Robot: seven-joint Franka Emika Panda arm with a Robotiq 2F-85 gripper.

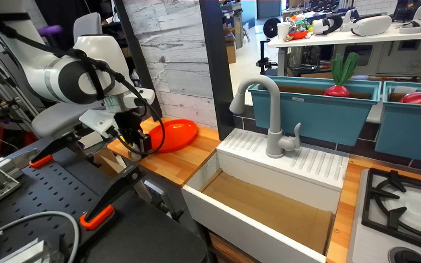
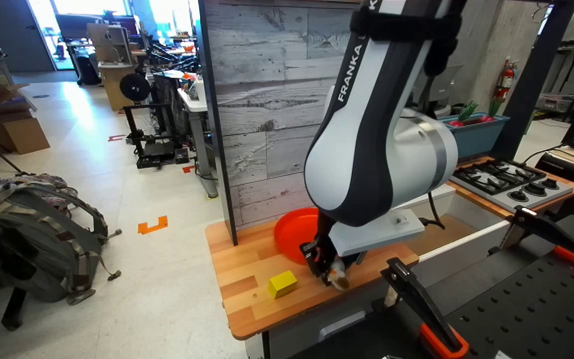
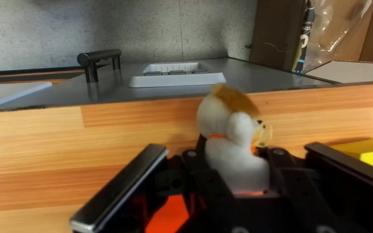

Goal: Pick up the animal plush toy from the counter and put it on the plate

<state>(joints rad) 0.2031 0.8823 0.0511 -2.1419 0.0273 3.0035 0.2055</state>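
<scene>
The small animal plush (image 3: 238, 168), white with a brown head patch and orange trim, sits between my gripper's fingers (image 3: 235, 152) in the wrist view. Its head sticks out past them towards the counter's front edge. The fingers stand apart on either side of it, with the links covering part of its body. In both exterior views the plush (image 1: 135, 156) (image 2: 341, 283) shows partly, low under the gripper (image 1: 141, 148) (image 2: 334, 269). The red-orange plate (image 1: 178, 133) (image 2: 292, 234) lies on the wooden counter (image 1: 181, 164) (image 2: 237, 259), behind the gripper and against the wall.
A yellow block (image 2: 282, 284) stands on the counter beside the gripper; it also shows in the wrist view (image 3: 367, 152). The white sink (image 1: 254, 233), grey faucet (image 1: 274, 117) and stove (image 1: 411, 208) lie along the same unit. A black clamp (image 2: 421, 304) sits near the counter's front.
</scene>
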